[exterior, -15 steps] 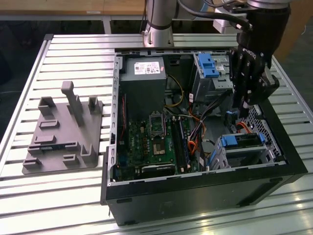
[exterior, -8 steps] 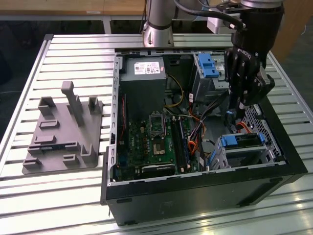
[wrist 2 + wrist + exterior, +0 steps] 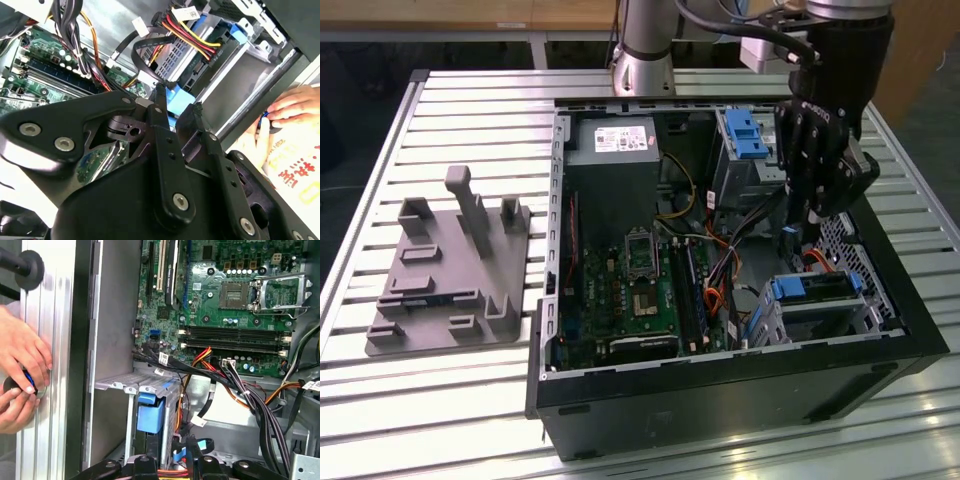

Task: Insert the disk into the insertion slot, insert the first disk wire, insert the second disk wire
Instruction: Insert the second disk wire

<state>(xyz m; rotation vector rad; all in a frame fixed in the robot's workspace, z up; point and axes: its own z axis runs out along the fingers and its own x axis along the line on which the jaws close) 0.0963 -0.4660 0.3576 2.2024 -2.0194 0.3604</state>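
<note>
open computer case (image 3: 720,385) is sitting on the slatted tabletop (image 3: 470,100), with a grey holder block (image 3: 450,270) lying beside it at the exterior view's left. the disk (image 3: 815,289) is sitting inside the insertion slot (image 3: 767,318), in the case corner at the exterior view's right nearest the camera, its blue frame facing up. the black end effector (image 3: 795,225) is hanging inside the case just beside that slot, above the loose cables. in the first wrist view a blue wire (image 3: 180,454) is lying right at the end effector (image 3: 172,461); cannot tell if it is clamped on the wire or apart. the motherboard (image 3: 640,290) is lying in the middle of the case. a person's hands (image 3: 20,360) are resting on the tabletop outside the case wall, pinching a small dark object
</note>
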